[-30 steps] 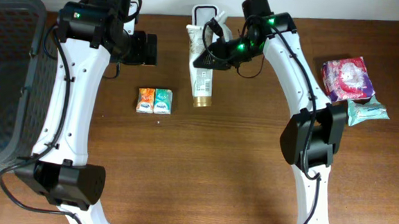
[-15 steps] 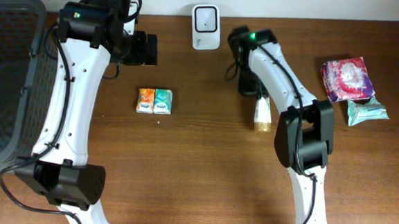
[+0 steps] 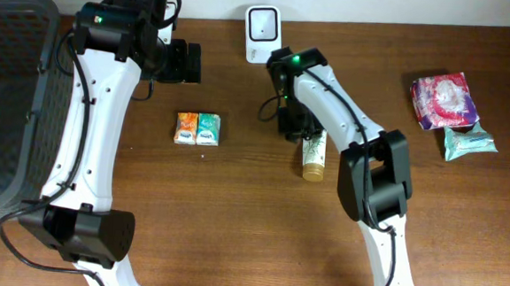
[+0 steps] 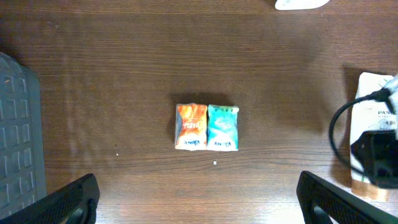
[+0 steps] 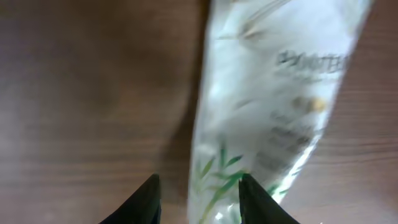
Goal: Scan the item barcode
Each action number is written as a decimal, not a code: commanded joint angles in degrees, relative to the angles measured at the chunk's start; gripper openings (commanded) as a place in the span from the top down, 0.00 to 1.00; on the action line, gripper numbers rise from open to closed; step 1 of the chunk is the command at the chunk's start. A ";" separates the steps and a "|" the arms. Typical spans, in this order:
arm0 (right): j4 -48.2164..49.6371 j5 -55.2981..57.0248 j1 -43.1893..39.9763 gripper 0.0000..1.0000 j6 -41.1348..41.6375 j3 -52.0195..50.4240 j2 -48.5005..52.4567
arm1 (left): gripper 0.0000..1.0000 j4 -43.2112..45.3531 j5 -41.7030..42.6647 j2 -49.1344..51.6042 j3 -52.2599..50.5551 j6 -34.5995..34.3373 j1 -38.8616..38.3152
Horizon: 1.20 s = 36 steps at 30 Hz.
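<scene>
Nearby: orange-teal packs [image 3: 197,128], scanner [image 3: 262,23], packets [image 3: 448,110]; left claw [image 4: 199,200] spread wide, right claw [image 5: 198,200] parted over tube [image 5: 273,93].

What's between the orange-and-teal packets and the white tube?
Bare table and part of the right gripper show between the packets and the tube in the overhead view; the left wrist view adds the right arm's black cable looping beside the tube.
</scene>
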 commanded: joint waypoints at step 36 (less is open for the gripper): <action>59.65 -14.36 -5.57 0.96 -2.64 14.29 0.46 | 0.01 0.00 -0.42 -0.17 0.48 0.13 0.31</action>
